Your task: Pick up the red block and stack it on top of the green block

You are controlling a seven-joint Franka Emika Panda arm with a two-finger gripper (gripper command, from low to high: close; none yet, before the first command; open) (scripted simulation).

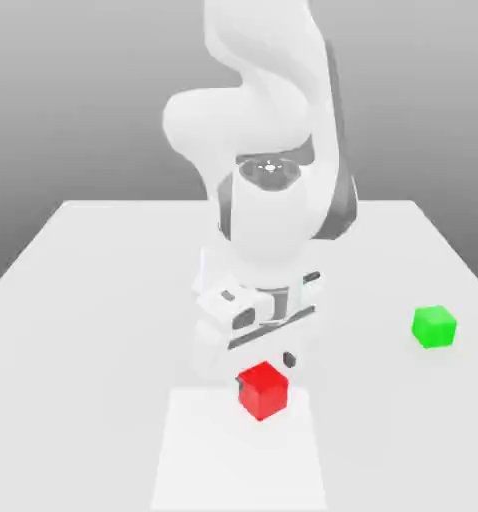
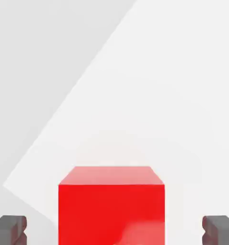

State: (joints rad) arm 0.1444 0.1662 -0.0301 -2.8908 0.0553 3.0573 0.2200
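Observation:
The red block [image 1: 262,388] rests on the white table near its front, at the back edge of a paler white patch. In the hand view the red block [image 2: 111,206] stands between my two dark fingertips [image 2: 10,229], with a gap on each side. My gripper [image 1: 268,358] hangs low just above and behind the block, open, holding nothing. Off toward the exterior view's right, the green block [image 1: 434,326] sits alone on the table, well apart from the red one.
A paler rectangular patch [image 1: 239,455] marks the table's front middle. The white arm [image 1: 268,160] rises behind the gripper over the table's centre.

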